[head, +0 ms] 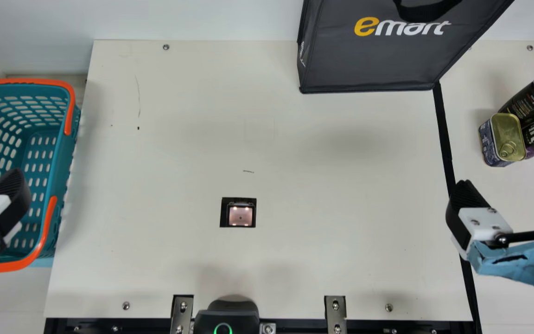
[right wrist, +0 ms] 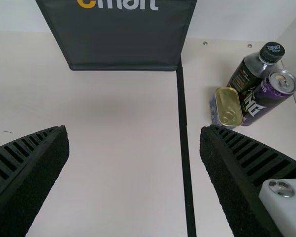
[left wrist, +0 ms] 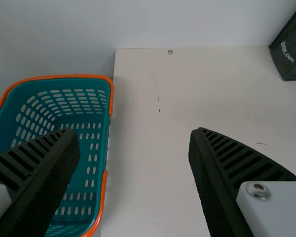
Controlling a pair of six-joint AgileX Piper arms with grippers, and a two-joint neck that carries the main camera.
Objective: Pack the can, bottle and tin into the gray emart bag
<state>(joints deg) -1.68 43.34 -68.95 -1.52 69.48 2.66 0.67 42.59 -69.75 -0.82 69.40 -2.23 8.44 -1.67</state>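
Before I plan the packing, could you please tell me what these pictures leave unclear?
Inside of the gray bag: main view, behind its front panel, its upper part cut off by the top edge.
Bottom of the bottle: right wrist view, behind the tin and can.
Far end of the can: main view, cut off by the right edge.
Part of the basket: left wrist view, behind a finger of the left gripper.

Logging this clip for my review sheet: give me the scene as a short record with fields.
Bag: dark gray fabric, standing at the far side
To pack: purple metal can, dark black-capped bottle, gold-lidded rectangular tin
Their place: grouped right of the black strip, outside the bag
Left gripper: jaws apart, empty
Right gripper: jaws apart, empty
Basket: teal plastic, orange handles, at the left
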